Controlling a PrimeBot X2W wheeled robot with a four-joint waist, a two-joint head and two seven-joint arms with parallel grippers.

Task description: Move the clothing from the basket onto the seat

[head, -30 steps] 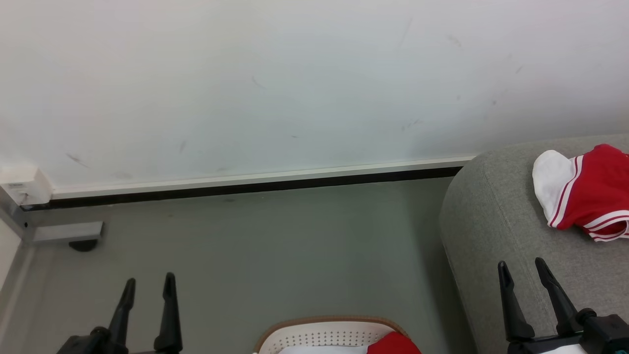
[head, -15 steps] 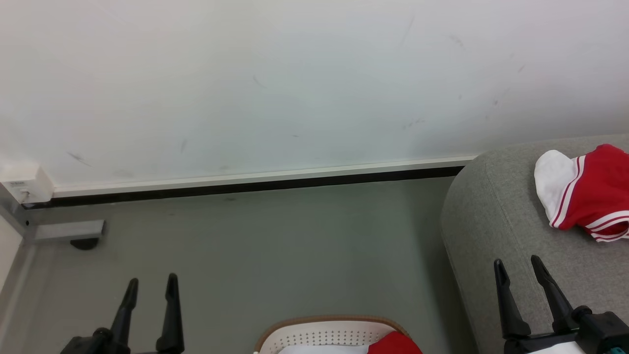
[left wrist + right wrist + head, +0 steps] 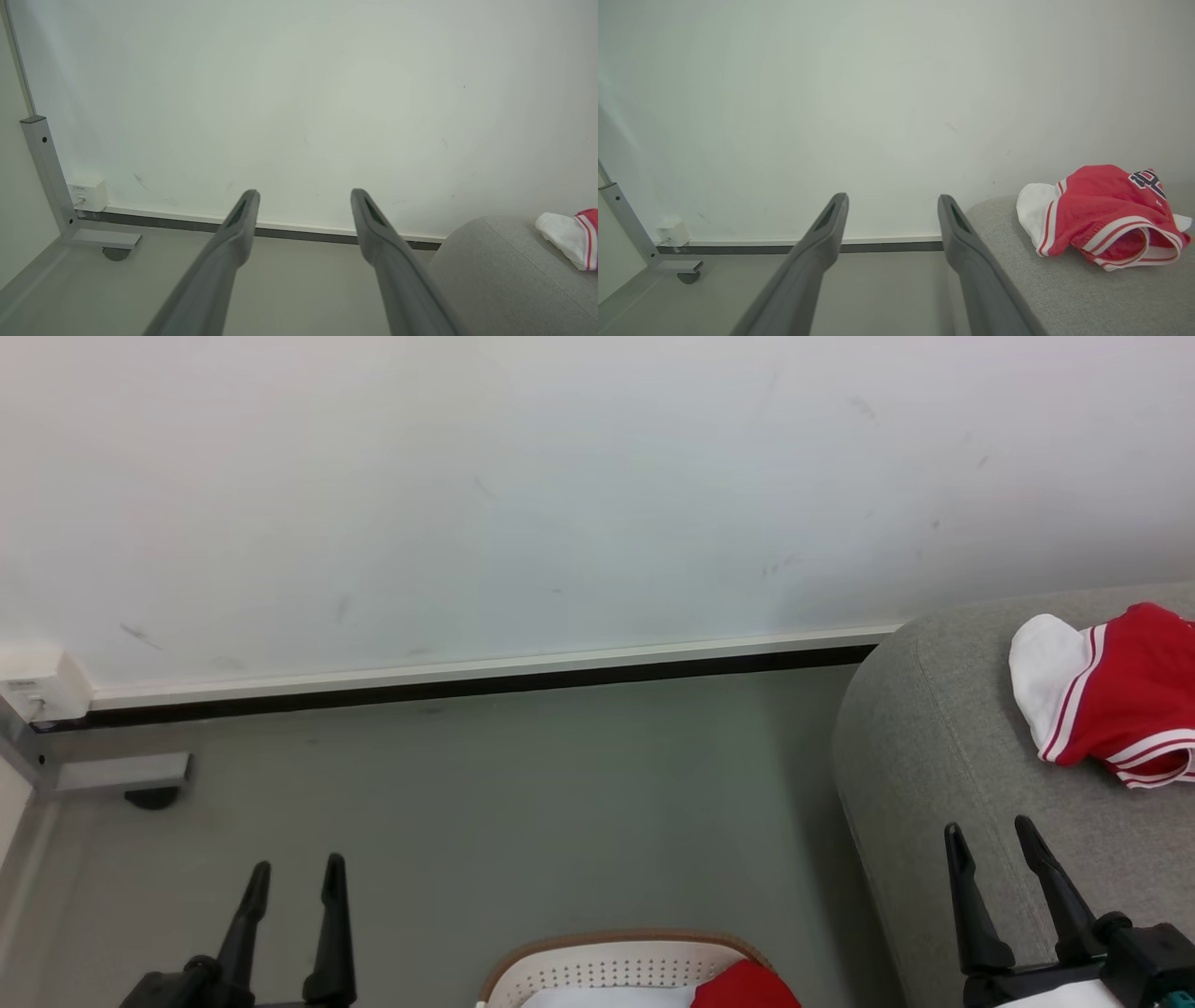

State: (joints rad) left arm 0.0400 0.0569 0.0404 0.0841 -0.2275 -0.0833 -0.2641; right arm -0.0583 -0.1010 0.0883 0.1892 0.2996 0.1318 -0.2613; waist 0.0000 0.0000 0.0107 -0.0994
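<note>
Basket (image 3: 616, 940): far rim only, at the bottom edge of the head view, between the two grippers. A red garment (image 3: 747, 987) lay inside it against the right wall. We could not tell what the white patch (image 3: 607, 998) beside it was.

Left gripper (image 3: 298, 864): jaws spread wide, nothing between them. It hung over bare floor (image 3: 513, 793), left of the basket and apart from it.

Right gripper (image 3: 988, 825): jaws equally wide, empty. In the head view it stood in front of the sofa (image 3: 924, 756), near its rounded left end. The red garment lay below and to the left of it, not touching.

Open room: the floor ran bare from the basket rim to the skirting (image 3: 467, 674). On the right, the sofa's curved end bounded it. At far left, a metal foot (image 3: 121, 772) on a castor sat against the wall (image 3: 560, 504), with a white box (image 3: 37, 683) just above it.

Striped garment (image 3: 1116, 695): red with a white panel and striped hems, dark print visible in the right wrist view. It lay crumpled on the sofa top, beyond and to the right of the right gripper, well apart from its fingers. The wall stood directly behind the sofa.
</note>
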